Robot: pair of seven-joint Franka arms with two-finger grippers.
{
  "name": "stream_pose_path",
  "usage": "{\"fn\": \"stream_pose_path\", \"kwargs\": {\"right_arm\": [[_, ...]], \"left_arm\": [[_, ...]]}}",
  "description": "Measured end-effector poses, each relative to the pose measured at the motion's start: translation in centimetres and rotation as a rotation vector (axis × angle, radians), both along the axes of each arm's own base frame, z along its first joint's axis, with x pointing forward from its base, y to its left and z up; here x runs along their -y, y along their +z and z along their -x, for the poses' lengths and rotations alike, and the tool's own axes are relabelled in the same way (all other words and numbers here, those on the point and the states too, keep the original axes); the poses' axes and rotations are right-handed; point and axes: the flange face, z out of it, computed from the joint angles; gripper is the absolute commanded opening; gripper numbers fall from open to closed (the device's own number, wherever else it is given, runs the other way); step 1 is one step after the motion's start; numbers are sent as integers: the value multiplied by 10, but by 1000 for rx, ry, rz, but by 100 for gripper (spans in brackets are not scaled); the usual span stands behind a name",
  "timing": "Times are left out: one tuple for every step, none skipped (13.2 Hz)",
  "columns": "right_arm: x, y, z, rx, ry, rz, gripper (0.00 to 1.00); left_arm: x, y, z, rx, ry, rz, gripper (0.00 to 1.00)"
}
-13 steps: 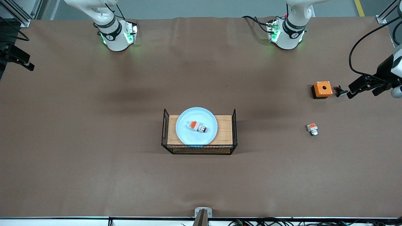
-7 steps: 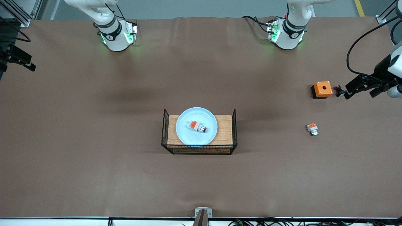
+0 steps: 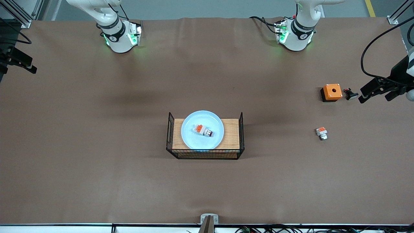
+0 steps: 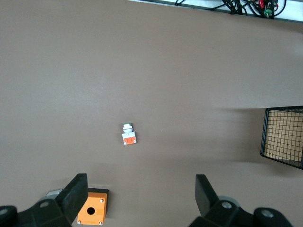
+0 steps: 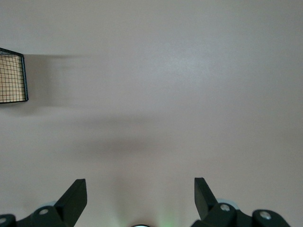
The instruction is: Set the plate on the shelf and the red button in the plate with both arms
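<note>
Evidently the plate [image 3: 202, 130] sits on the rack [image 3: 205, 136] mid-table, the red button [image 3: 203, 130] on it. I judge placing complete; next, I only park both arms. Left hand [image 4: 142, 201] released, over the orange box [image 3: 331, 92]; right hand [image 5: 140, 201] released, waiting.

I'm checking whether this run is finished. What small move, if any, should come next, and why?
Probably just hold both arms parked. The red button already lies in the plate, which sits on the wooden tray. The left hand hangs open near the table's edge by the orange box; the right hand is open over bare table.
</note>
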Motion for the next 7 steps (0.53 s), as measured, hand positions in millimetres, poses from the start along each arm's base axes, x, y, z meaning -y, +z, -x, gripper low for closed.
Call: {"fn": "stream_pose_path", "kwargs": {"right_arm": [[0,0,0,0,0,0,100],[0,0,0,0,0,0,100],[0,0,0,0,1,0,100],[-1,0,0,0,2,-1,100],[-2,0,0,2,3,0,100],[-3,1,-1,5,5,0,100],[-3,1,-1,8,6,0,100]], "left_arm": [[1,3,0,6,-1,0,100],[2,6,-1,13,-3,0,100],[3,10,-1,19,-6,-1,100],[4,14,-1,24,-8,-1,100],[5,17,-1,27,-10,-1,100],[6,20,-1,30,-11,-1,100],[6,23,-1,35,-12,-1,100]]}}
